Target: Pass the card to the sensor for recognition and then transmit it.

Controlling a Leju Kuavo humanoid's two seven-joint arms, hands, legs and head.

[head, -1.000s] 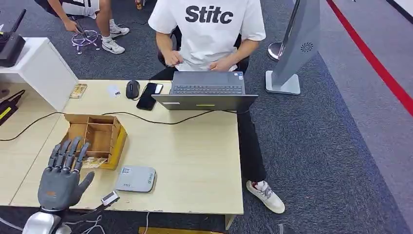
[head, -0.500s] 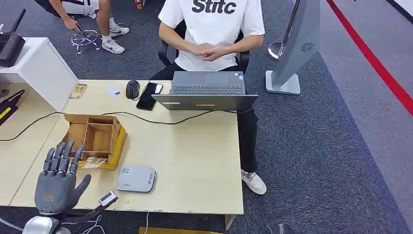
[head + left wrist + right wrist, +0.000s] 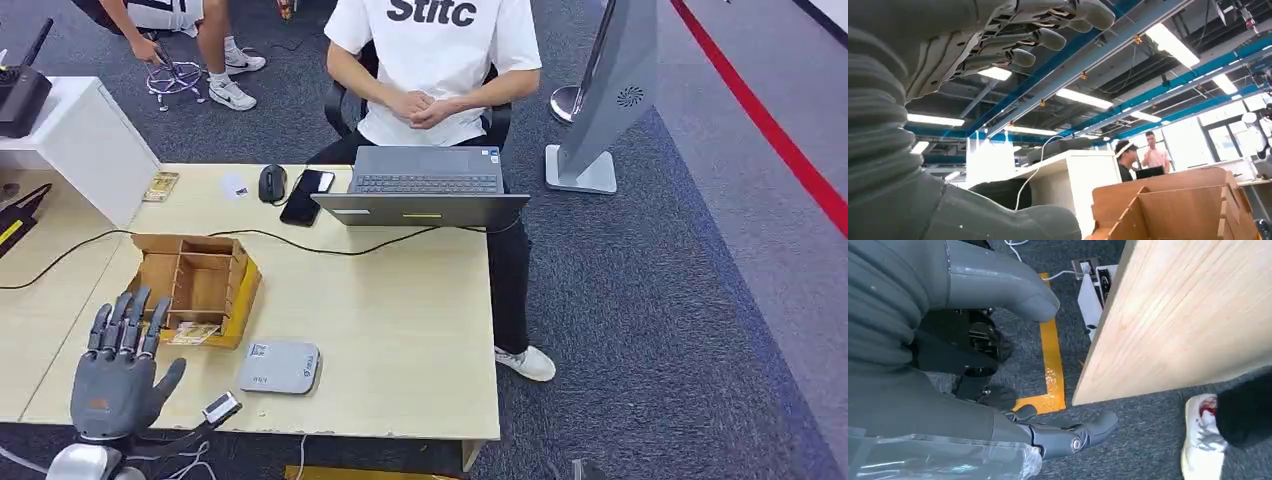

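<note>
The robot's left hand (image 3: 120, 372) is raised over the near corner of the table (image 3: 400, 330), palm facing forward, fingers (image 3: 122, 322) stretched out and spread with nothing in them. Just past the fingertips sits a cardboard divider box (image 3: 200, 285), and a card (image 3: 192, 333) lies at the box's near edge, right beside the fingertips and not touched by them. From the left wrist camera the same box (image 3: 1178, 207) rises close ahead of the hand (image 3: 998, 45).

To the thumb side of that hand, a little apart, the flat grey sensor pad (image 3: 279, 366) rests on the table, and the small wrist camera on its bracket is by the table edge near the thumb. A black cable (image 3: 330, 245) runs across the table beyond the box.

Farther off are a laptop (image 3: 425, 185), a phone (image 3: 308, 195) and a mouse (image 3: 272, 183), with a seated person (image 3: 435, 60) behind them, hands clasped.

The right hand (image 3: 998, 365) hangs below the table edge (image 3: 1173, 315) above the carpet, fingers loosely open, holding nothing; a white shoe (image 3: 1203, 435) is near it.
</note>
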